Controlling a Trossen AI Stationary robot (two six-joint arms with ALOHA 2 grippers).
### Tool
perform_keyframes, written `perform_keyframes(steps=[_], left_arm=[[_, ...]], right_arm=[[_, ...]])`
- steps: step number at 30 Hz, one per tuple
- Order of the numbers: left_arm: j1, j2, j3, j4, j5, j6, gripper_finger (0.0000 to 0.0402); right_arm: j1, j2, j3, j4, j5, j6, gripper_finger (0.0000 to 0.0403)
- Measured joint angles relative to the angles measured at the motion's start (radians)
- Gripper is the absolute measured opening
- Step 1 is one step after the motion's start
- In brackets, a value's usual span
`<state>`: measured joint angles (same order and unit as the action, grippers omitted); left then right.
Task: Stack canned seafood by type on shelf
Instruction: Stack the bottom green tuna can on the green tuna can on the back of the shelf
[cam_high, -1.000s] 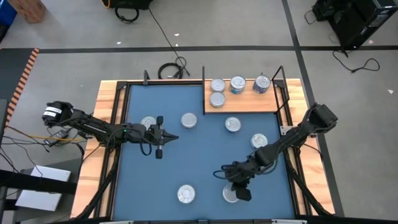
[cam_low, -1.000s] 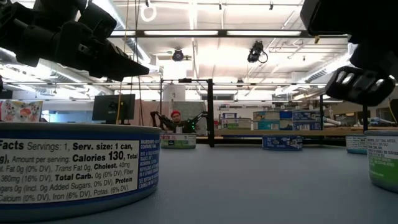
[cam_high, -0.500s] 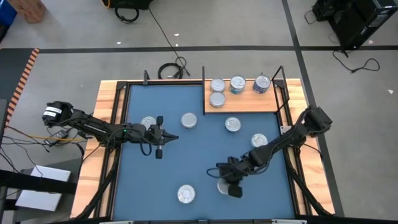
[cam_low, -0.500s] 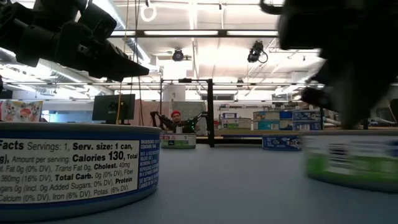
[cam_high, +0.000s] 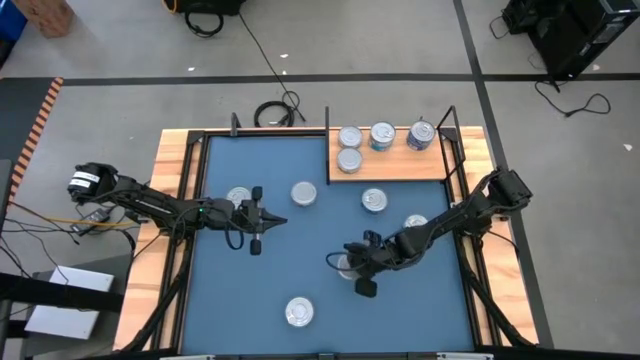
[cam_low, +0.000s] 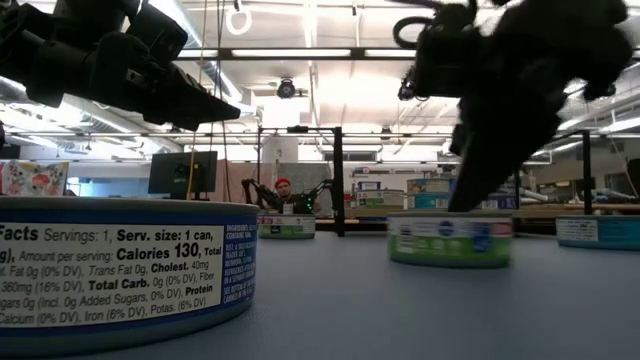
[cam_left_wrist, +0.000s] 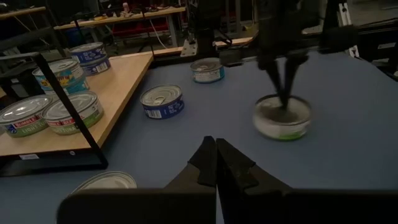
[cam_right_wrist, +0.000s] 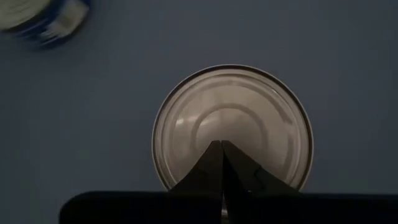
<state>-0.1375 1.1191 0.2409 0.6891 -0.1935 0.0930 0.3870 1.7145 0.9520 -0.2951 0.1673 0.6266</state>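
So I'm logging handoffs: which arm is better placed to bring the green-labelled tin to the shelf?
Right. The right gripper, fingers shut, sits directly over the green-labelled tin. The left gripper, also shut, hangs farther off, beside another tin.

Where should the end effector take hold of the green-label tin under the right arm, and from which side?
Grip the green-label tin across its round side wall, coming straight down from above. It stands upright on the blue mat with free space around it, and its flat lid offers no grip. The right end effector, shut over the lid, must probably open first.
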Motion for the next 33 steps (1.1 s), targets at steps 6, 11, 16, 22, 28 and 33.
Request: perform_keyframes(steps=[6,11,16,22,28,33], left_arm=[[-0.002,0.0,0.0,0.0,0.03,0.0,0.0001],[-0.002,0.0,0.0,0.0,0.034,0.001,0.0001],[-0.002,0.0,0.016,-0.005,0.061,0.002,0.0001],[-0.002,0.007,0.047,-0.007,0.112,0.003,0.0001],[-0.002,0.103,0.1,-0.034,0.171,0.009,0.0001],[-0.002,0.221,0.184,-0.038,0.241,0.06,0.0001]], right_arm=[[-0.075,0.001,-0.002,0.007,0.055,-0.073,0.0008],[-0.121,0.002,-0.002,0.039,0.078,-0.117,0.0008],[-0.142,0.002,-0.002,0.101,0.079,-0.187,0.0008],[-0.137,0.0,0.053,0.07,0.079,-0.251,0.0009],[-0.106,-0.002,0.143,-0.043,0.076,-0.29,0.0008],[-0.092,-0.003,0.161,-0.176,0.06,-0.282,0.0006]])
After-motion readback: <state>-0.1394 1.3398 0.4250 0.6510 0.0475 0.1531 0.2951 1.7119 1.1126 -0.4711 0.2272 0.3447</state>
